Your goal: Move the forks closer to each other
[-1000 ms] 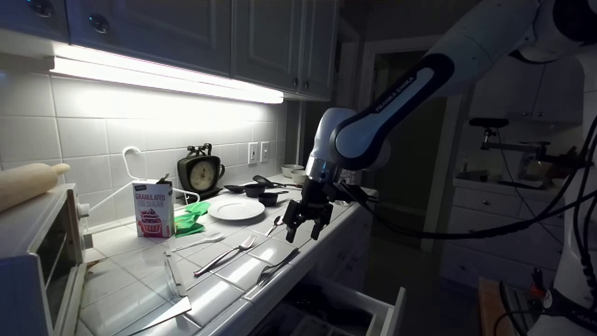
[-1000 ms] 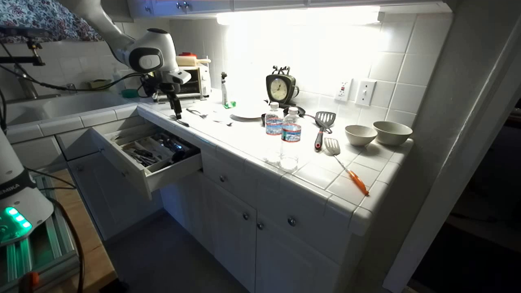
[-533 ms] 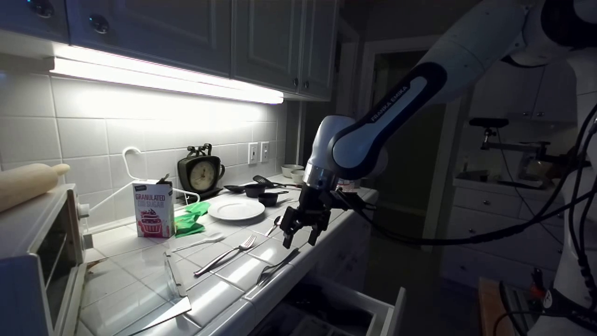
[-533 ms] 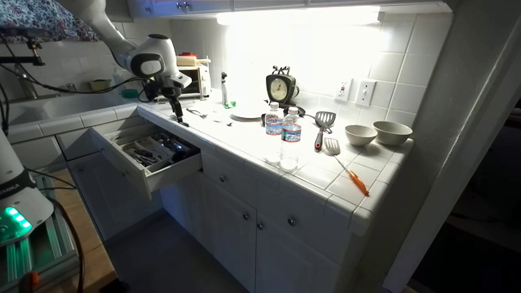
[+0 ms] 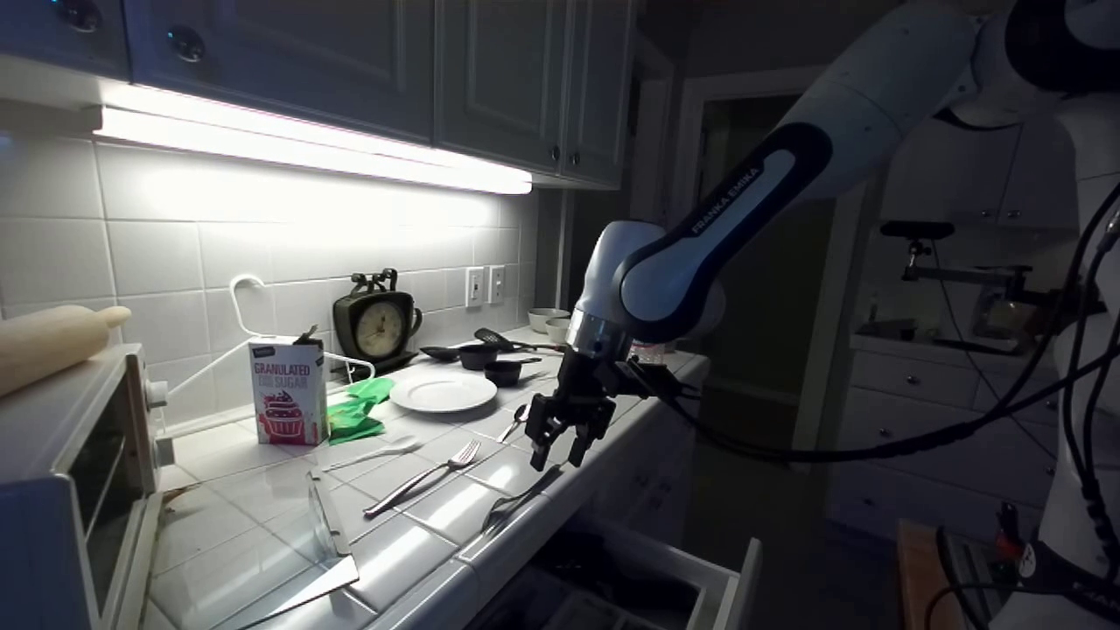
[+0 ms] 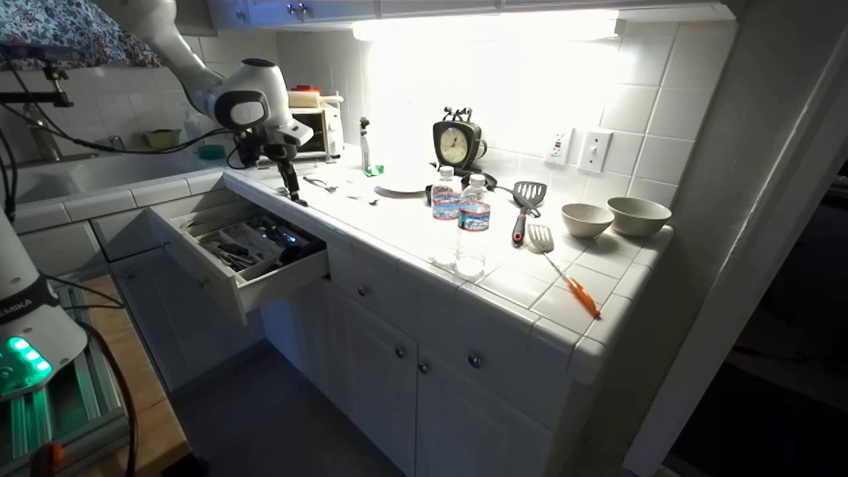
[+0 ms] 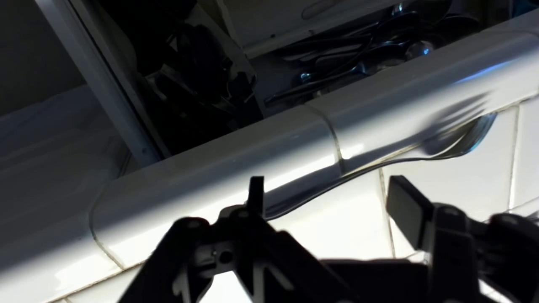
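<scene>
One silver fork (image 5: 521, 501) lies along the counter's front edge, with its head toward the toaster oven. It also shows in the wrist view (image 7: 370, 169), where its handle end is hidden behind a finger. A second silver fork (image 5: 424, 483) lies farther in on the tiles, apart from the first and roughly parallel. It shows in an exterior view too (image 6: 321, 184). My gripper (image 5: 557, 457) is open, with its fingertips low over the handle end of the edge fork. In the wrist view the fingers (image 7: 326, 189) stand wide apart. I cannot tell if they touch the fork.
An open drawer (image 6: 285, 291) with cutlery juts out under the counter edge. A dark spoon (image 5: 514, 423), a white spoon (image 5: 381, 452) and a white plate (image 5: 443, 394) lie behind the forks. A sugar box (image 5: 289, 391) and toaster oven (image 5: 105, 490) stand nearby.
My gripper has moved down and slightly toward the toaster oven, nearer the handle of the edge fork. It stays open. The forks have not moved.
</scene>
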